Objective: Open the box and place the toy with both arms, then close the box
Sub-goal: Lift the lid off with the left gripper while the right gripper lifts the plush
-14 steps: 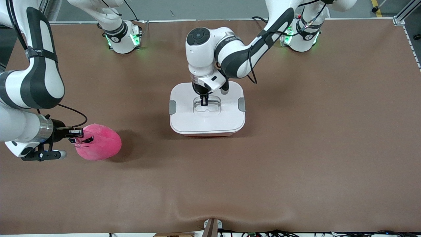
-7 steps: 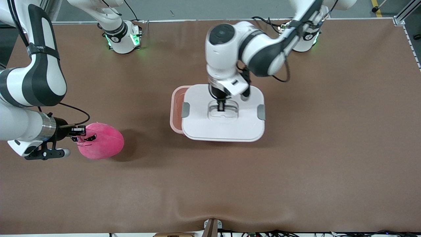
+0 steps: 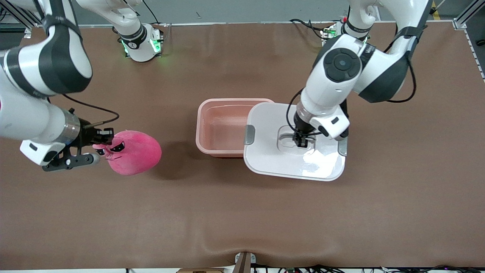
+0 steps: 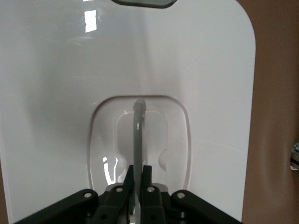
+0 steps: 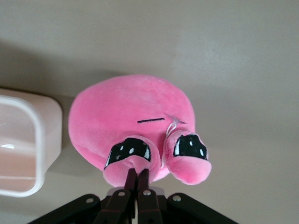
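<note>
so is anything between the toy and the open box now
Nothing visible. The right pincer is shut on the toy, and only bare table lies between it and the box. The left pincer holds the lid off toward the left arm's end, leaving most of the box uncovered.

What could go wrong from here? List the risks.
1. The right gripper pinches only one small bump of the toy, so the plush may slip out on the way to the box.
2. The left gripper holds the lid by its thin handle; the lid may tilt or swing.
3. The lid overlaps the box's edge, so the toy could catch on it.
</note>
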`<state>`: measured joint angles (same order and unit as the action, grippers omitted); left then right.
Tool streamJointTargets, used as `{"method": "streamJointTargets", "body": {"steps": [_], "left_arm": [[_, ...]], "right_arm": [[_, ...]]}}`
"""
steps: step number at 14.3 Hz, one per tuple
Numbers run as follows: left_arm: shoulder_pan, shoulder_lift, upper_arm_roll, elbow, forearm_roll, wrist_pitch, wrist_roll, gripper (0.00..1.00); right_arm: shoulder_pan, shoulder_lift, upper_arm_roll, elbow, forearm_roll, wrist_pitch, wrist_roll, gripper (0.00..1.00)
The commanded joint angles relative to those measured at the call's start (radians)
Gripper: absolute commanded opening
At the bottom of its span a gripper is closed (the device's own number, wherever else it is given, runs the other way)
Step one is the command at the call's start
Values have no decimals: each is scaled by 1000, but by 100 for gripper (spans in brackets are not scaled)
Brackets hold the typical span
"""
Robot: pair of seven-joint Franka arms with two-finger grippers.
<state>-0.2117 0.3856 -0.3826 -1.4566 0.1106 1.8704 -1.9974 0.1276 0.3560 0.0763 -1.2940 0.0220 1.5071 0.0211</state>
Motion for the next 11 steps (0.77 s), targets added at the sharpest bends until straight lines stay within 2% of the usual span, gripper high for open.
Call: {"method": "streamJointTargets", "body": {"steps": [1,8,11], "left_arm": [[44,-50,-13,-16,-42,-62,133,0],[120,-82,-12,-11,-48,-111,422,0],[146,-94,-10,-11,-72,-149,509,0]], "right_arm": [[49,-46,-3,-8,7,-28,28,0],[196,-60,2,-1,6,-68,-15,0],[239,-60,-1,5,50,-74,-41,0]]}}
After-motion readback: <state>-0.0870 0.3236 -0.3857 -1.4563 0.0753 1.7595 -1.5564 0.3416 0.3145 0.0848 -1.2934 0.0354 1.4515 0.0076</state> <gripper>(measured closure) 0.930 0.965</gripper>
